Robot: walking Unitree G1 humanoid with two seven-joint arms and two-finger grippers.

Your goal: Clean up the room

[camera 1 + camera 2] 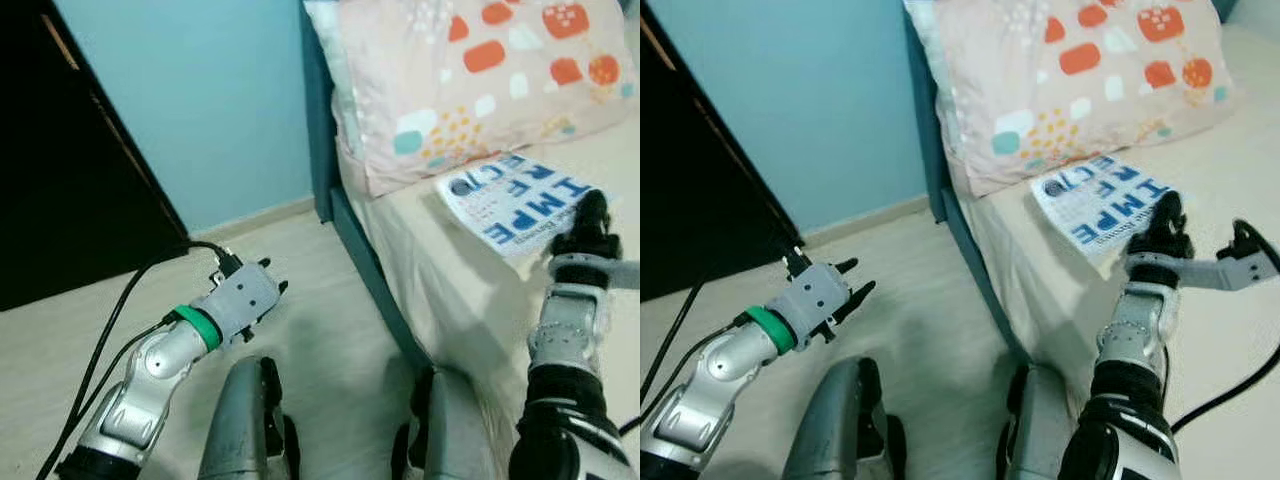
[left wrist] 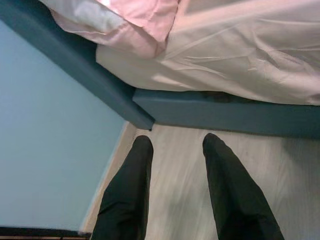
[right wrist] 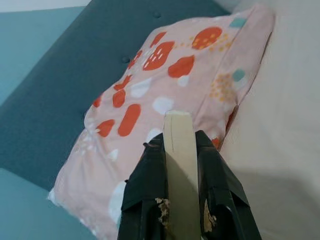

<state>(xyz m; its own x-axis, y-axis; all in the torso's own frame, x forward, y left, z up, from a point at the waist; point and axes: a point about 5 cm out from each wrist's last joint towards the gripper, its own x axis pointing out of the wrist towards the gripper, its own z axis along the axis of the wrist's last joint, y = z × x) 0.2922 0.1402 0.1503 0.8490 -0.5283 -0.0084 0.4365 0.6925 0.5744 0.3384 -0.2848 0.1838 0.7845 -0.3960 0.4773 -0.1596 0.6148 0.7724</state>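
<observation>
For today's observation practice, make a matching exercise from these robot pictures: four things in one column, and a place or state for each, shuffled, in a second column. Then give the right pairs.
Things:
1. pillow
2. book
3. left gripper
4. right gripper

Places or states:
A. open, over the floor beside the bed
B. leaning against the headboard
C. shut on the book's edge
D. held above the bed in front of the pillow

Pairs: 1-B, 2-D, 3-A, 4-C
</observation>
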